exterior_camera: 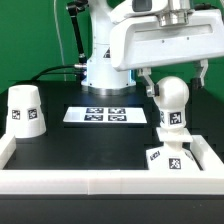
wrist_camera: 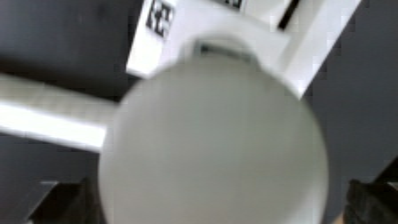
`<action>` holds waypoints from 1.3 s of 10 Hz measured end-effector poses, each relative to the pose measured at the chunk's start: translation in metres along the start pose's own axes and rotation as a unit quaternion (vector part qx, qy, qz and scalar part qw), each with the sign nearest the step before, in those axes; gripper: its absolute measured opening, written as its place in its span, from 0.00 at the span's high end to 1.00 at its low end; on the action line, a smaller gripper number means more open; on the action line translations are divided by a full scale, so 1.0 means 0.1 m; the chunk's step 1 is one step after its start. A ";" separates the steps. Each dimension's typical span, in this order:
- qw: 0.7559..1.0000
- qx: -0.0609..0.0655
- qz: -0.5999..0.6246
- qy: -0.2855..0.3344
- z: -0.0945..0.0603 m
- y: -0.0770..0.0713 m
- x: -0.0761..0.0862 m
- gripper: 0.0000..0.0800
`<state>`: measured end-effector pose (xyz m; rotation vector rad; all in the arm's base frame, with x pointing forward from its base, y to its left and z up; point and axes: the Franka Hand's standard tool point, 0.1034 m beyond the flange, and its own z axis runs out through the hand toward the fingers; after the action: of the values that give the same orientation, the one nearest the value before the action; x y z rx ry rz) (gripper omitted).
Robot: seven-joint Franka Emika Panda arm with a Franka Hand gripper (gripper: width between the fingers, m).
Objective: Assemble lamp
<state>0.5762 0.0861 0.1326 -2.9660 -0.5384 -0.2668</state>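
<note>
**Exterior view: jaws hang open around the bulb**

Exterior view shows the arm (exterior_camera: 150,40) reaching in from the back. Its wrist block is tilted, higher at the right, and the hand points down at a tilt at the exterior view's right. The jaws stand wide: the dark fingers (exterior_camera: 149,86) flank the bulb (exterior_camera: 172,93) with a sliver of gap on either side, so they grip nothing. The bulb stands upright on its stem, on top of the square base (exterior_camera: 168,156). The base sits in the corner of the white wall (exterior_camera: 100,178) on the black bench (exterior_camera: 60,145). The shade (exterior_camera: 26,108) sits wide end down at the exterior view's left, well apart, with the marker board (exterior_camera: 103,115) between. In the wrist view the bulb (wrist_camera: 214,130) fills the picture, the dark fingertips (wrist_camera: 63,205) clear of it.
</note>
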 end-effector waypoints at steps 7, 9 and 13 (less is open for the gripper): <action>0.999 0.011 -0.012 -0.048 0.11 0.00 -0.04 0.16; 0.999 0.009 -0.013 -0.044 0.12 0.01 -0.05 0.28; 0.999 0.009 0.015 -0.044 0.12 0.00 -0.05 0.28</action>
<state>0.5738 0.0862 0.1201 -2.9766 -0.5040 -0.1282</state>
